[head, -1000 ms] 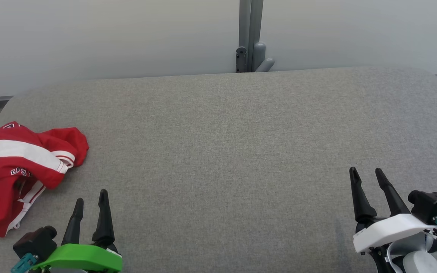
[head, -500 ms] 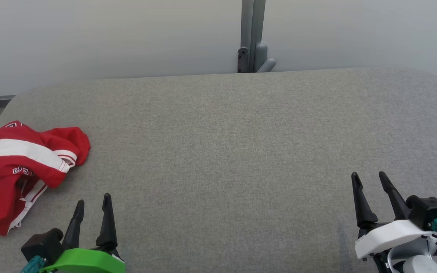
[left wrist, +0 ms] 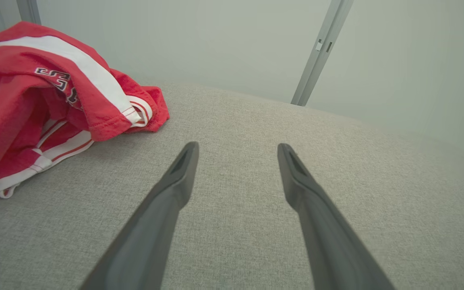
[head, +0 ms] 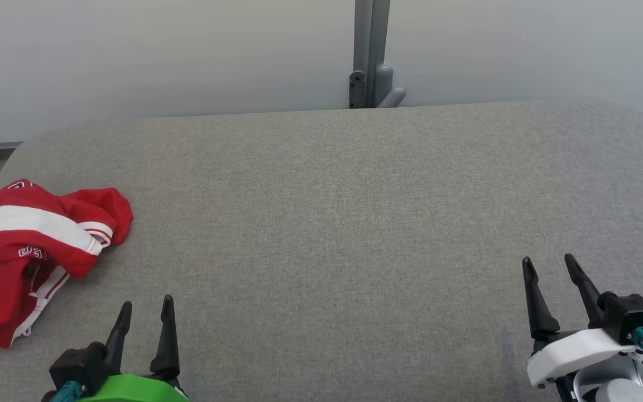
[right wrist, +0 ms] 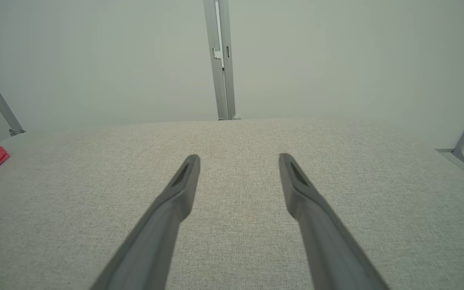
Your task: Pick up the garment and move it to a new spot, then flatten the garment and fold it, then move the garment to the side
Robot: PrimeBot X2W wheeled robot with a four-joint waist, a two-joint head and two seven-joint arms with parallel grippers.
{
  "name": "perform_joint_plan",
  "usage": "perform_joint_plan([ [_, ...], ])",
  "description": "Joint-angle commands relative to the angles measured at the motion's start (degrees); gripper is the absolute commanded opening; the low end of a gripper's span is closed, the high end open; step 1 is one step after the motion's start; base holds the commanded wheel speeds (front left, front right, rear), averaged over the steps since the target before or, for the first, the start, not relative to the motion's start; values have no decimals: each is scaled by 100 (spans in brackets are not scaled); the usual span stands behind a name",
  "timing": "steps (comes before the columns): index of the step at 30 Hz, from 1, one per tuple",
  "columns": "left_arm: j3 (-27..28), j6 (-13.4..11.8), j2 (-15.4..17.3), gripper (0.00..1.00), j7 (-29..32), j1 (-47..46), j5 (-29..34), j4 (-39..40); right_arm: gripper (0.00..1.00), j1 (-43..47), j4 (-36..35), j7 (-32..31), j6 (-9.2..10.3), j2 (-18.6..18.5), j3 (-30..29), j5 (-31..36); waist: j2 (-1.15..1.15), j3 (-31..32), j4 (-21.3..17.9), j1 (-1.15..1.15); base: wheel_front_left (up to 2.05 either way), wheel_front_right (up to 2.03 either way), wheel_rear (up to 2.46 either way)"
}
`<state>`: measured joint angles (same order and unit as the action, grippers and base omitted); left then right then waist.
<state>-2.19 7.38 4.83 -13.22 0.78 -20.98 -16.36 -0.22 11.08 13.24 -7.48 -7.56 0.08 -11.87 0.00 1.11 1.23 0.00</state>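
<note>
Both have drawn back toward us: left tool (head: 147, 301) and right tool (head: 548, 258) wait spread and empty, nothing grasped yet. Beyond the left one, the crumpled red garment (head: 25, 251) lies at the tabletop's (head: 321, 223) left edge.

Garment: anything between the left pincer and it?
Nothing visible. The left pincer, jaws open, sits low in the head view. The crumpled red garment lies to its left and a little farther back, with just the grey padded surface between them.
</note>
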Motion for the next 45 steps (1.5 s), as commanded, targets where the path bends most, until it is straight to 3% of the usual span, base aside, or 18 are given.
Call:
perform_joint_plan([
  [1, -20, 16, 63, 100, -56, 68, 115, -2, 100, 42, 0, 52, -2, -32, -17, 147, 0, 0, -4, 0, 0, 0, 0],
  [16, -104, 17, 121, 100, -212, 158, 614, -81, 100, 108, 34, 210, -1, -49, -67, 771, 0, 95, 25, 0, 0, 0, 0],
  [37, -37, 17, 92, 100, -202, 168, 560, -89, 100, 125, 52, 200, -1, -6, -116, 739, 0, 92, 66, 0, 0, 0, 0],
  [45, -102, 16, 84, 100, -202, -4, 580, -85, 100, 268, 28, 200, -1, 56, -80, 742, 0, 136, 578, 0, 0, 0, 0],
])
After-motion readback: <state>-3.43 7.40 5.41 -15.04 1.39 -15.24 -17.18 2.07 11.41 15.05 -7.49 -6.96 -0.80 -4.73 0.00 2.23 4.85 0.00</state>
